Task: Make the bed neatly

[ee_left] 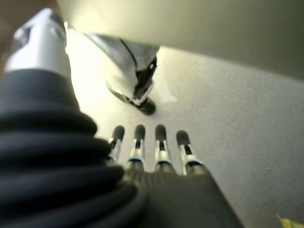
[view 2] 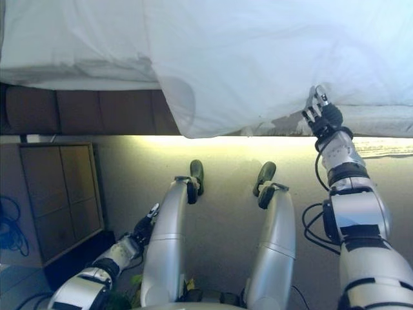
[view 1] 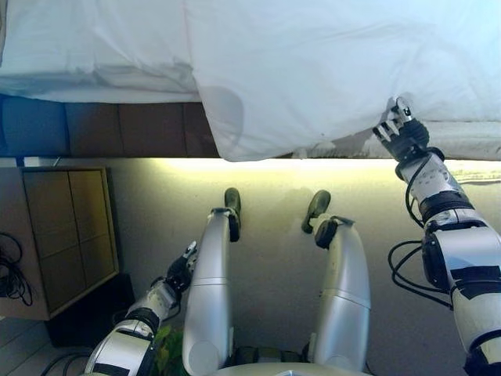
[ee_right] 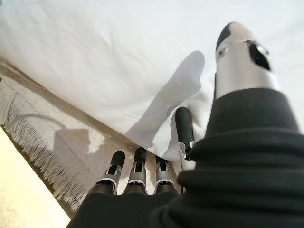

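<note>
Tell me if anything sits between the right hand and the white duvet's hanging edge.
Nothing visible does. The right hand is already at the lower edge of the white duvet, fingers against the cloth above the fringed beige bedspread.

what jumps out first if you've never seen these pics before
The big white duvet fills the upper part of the head views, one corner drooping over the dark brown bed frame toward the floor. The right hand reaches up to the duvet's lower edge, fingers straight against the cloth, above a pale fringed blanket. The left hand hangs low by the leg, fingers straight, near a wooden cabinet at the left.
</note>
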Robot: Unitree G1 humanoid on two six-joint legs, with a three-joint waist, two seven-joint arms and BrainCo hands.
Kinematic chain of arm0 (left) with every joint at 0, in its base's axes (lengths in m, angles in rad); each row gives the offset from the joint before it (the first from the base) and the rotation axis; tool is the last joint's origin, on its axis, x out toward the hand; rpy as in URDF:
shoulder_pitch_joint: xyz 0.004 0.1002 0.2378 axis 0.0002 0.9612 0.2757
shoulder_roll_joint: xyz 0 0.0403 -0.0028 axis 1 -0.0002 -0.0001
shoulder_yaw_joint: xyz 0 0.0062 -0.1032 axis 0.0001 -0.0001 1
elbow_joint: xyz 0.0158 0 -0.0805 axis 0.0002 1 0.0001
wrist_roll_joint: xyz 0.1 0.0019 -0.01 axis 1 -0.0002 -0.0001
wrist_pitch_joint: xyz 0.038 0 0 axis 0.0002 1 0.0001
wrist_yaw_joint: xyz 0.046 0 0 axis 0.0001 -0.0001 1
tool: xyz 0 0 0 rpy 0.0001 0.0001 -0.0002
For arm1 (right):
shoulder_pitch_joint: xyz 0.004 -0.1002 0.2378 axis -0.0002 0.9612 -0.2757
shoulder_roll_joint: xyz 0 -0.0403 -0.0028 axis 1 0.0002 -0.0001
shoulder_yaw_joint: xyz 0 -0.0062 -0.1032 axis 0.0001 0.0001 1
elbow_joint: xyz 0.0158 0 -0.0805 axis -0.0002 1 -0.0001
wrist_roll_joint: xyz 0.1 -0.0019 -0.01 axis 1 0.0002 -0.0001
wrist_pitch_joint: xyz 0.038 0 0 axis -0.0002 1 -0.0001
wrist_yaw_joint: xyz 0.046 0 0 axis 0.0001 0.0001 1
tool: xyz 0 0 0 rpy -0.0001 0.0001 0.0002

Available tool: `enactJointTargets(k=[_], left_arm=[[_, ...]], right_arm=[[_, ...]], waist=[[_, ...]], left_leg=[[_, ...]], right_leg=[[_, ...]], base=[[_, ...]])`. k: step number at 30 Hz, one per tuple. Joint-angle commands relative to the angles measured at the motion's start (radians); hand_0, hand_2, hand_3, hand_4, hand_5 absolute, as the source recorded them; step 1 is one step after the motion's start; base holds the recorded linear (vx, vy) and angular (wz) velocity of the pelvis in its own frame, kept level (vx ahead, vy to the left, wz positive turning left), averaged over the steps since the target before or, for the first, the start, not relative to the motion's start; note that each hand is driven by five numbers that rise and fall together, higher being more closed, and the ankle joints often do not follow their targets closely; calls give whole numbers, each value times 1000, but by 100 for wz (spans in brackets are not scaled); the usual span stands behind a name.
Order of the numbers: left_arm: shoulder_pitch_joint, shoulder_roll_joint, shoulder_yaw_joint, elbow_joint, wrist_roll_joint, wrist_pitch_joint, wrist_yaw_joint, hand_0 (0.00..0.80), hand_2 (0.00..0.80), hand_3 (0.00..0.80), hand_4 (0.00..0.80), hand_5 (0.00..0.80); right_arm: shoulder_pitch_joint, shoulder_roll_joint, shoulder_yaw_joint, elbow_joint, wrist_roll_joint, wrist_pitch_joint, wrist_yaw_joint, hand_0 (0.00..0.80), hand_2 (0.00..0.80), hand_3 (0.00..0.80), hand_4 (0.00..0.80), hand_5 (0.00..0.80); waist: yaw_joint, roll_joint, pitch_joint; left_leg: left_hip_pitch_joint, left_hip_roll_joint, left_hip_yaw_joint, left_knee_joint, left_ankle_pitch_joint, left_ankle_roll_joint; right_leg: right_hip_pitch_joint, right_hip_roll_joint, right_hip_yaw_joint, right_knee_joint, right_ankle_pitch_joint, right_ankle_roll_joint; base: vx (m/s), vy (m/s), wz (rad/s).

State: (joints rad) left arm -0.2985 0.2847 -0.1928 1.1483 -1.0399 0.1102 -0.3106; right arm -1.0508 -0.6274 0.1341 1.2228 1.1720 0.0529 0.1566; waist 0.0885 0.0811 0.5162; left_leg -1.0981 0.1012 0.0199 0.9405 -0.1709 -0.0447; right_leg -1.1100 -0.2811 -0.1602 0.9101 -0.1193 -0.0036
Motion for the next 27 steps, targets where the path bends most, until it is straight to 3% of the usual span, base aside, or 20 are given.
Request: enactJointTargets(k=[1,3,4,5,15,27], left_arm=[[114,-2,-24,8,3,-9,-33,0,0,0,0,0],[132,2,-20,5,16,-12,-46,0,0,0,0,0],[139,4,-21,3,20,-13,-49,0,0,0,0,0],[144,4,-22,1,23,-14,-52,0,0,0,0,0],[169,0,-33,15,46,-53,-89,0,0,0,0,0],[162,21,1,18,-16,-124,-52,0,0,0,0,0]], right_arm=[[-80,-79,22,-108,17,-46,54,0,0,0,0,0],[-91,-83,30,-137,14,-56,61,0,0,0,0,0],[-91,-83,34,-150,0,-58,64,254,254,254,254,254],[-89,-82,37,-160,-1,-58,70,800,800,800,800,800],[-16,-66,6,-165,-11,-10,165,800,800,800,800,800],[28,-27,-6,-156,-25,12,166,800,800,800,800,800]], waist=[[8,27,-11],[10,24,-8],[10,22,-8],[10,20,-8],[3,10,-29],[-4,1,-77]], left_leg=[[32,13,-50,-20,-45,22],[41,17,-50,-18,-41,22],[47,18,-50,-19,-38,21],[52,20,-49,-18,-36,21],[158,48,-28,-45,-19,17],[321,64,6,-153,16,-8]], right_leg=[[30,-10,66,17,-51,18],[40,-10,59,19,-50,16],[46,-10,56,18,-49,15],[53,-9,53,17,-47,13],[170,-12,37,-37,-27,16],[338,-7,20,-170,-3,37]], base=[[0,0,0],[0,0,0],[0,0,0],[0,0,0],[17,40,-5],[35,30,-4]])
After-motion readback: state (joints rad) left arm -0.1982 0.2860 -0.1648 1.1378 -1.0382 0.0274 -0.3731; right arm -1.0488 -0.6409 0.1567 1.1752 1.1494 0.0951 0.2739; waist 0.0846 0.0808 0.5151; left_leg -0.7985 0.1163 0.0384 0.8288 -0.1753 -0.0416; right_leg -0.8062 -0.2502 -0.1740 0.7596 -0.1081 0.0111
